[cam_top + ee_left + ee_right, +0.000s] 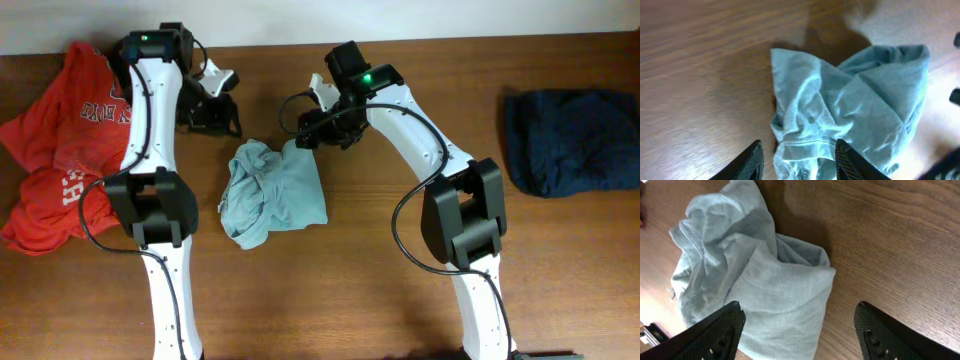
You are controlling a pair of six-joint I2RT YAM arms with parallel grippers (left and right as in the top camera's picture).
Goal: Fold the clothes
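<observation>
A pale grey-blue T-shirt [270, 190] lies crumpled in a heap at the table's middle. It fills part of the left wrist view [850, 110] and the right wrist view [755, 275]. My left gripper [213, 115] is open and empty, just up-left of the heap; its fingertips [797, 152] straddle a hemmed edge. My right gripper [312, 130] is open and empty, just above the heap's upper right corner; one fingertip [800, 317] hangs over the cloth. Red tees with white lettering [60, 140] lie piled at the far left. A navy garment [570, 140] lies at the far right.
The wooden table [380, 290] runs to a pale wall along the back edge. Both arm bases stand at the front, on either side of the heap.
</observation>
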